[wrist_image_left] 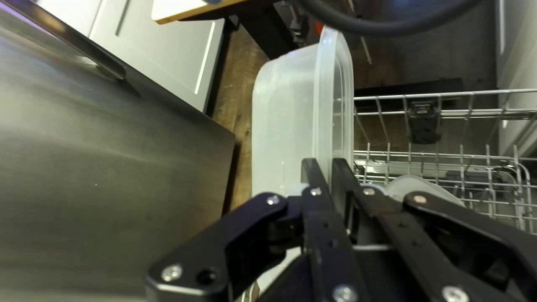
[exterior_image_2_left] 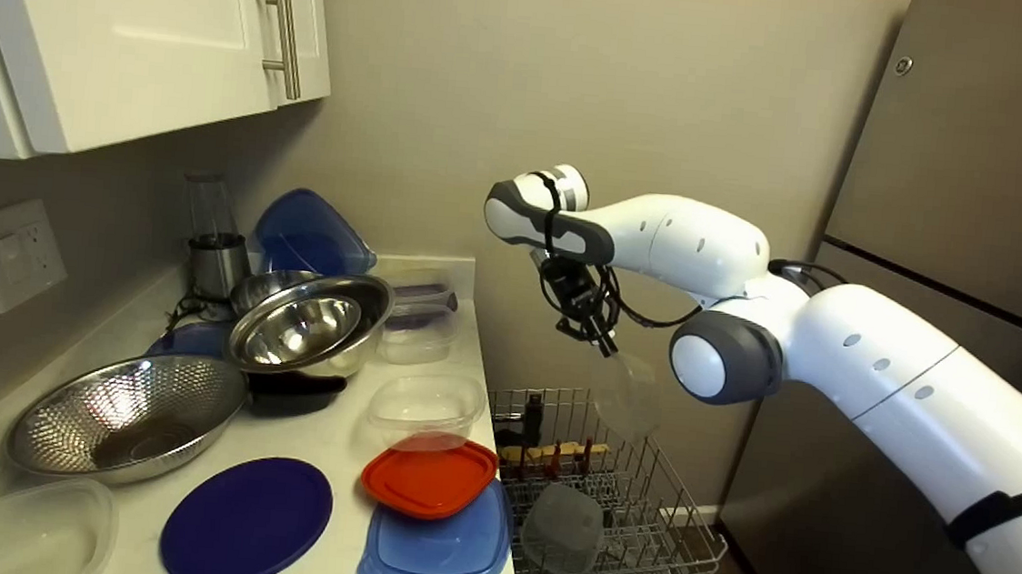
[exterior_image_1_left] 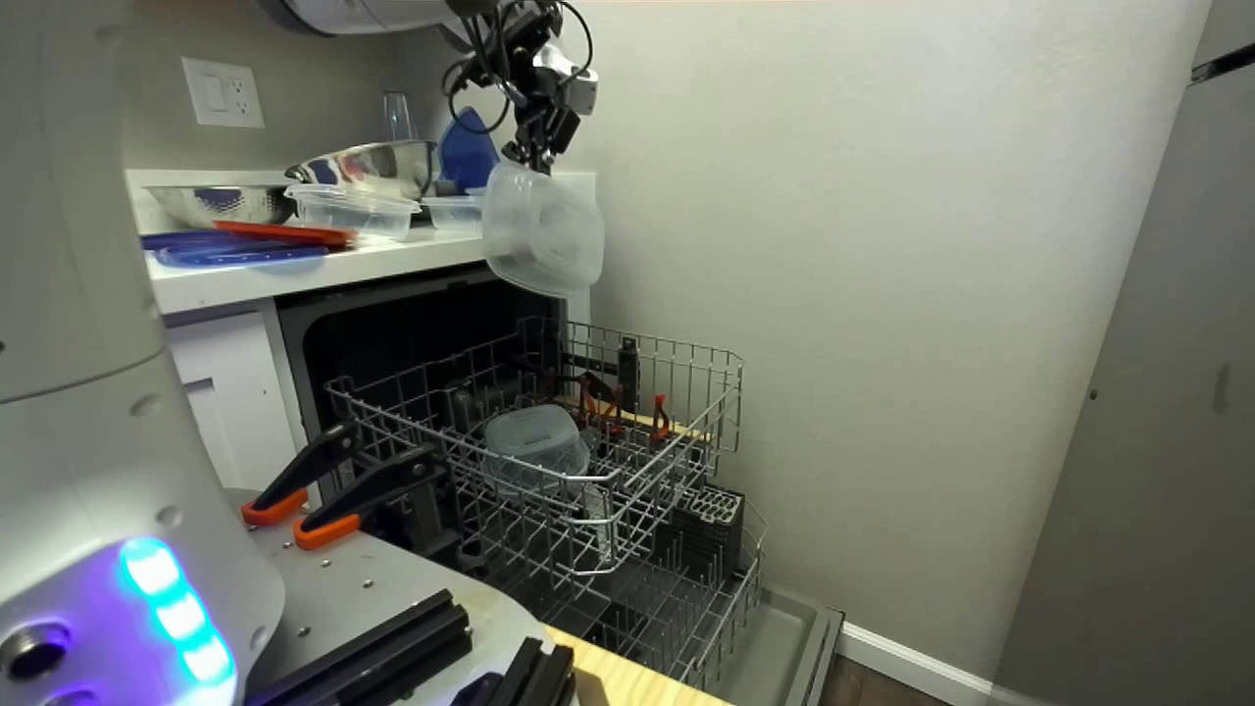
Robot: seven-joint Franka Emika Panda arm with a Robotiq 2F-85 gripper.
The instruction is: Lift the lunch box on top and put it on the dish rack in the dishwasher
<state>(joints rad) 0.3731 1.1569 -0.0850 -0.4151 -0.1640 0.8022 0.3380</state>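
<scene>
The gripper (wrist_image_left: 325, 167) is closed on the rim of the lunch box (exterior_image_1_left: 544, 230); in the wrist view, one finger stands on each side of that rim. The lunch box is tipped onto its side and hangs in the air, higher than the dish rack (exterior_image_1_left: 588, 479) and apart from it. Whether it is directly over the dish rack cannot be told. The dish rack stands out from the dishwasher (exterior_image_1_left: 412, 324), below the front edge of the counter (exterior_image_2_left: 335, 442). A second tub (exterior_image_1_left: 534, 436) sits inside the dish rack, toward the edge away from the wall (exterior_image_1_left: 833, 294).

On the counter, a light blue lid (exterior_image_2_left: 436, 541) lies along the front edge; a red lid (exterior_image_2_left: 429, 479) overlaps it. A clear tub (exterior_image_2_left: 425, 401) stands next to the red lid, by the same edge. A dark blue lid (exterior_image_2_left: 246, 522) lies farther in. A wide steel bowl (exterior_image_2_left: 127, 416) stands toward the rear edge, near a tilted steel bowl (exterior_image_2_left: 312, 322).
</scene>
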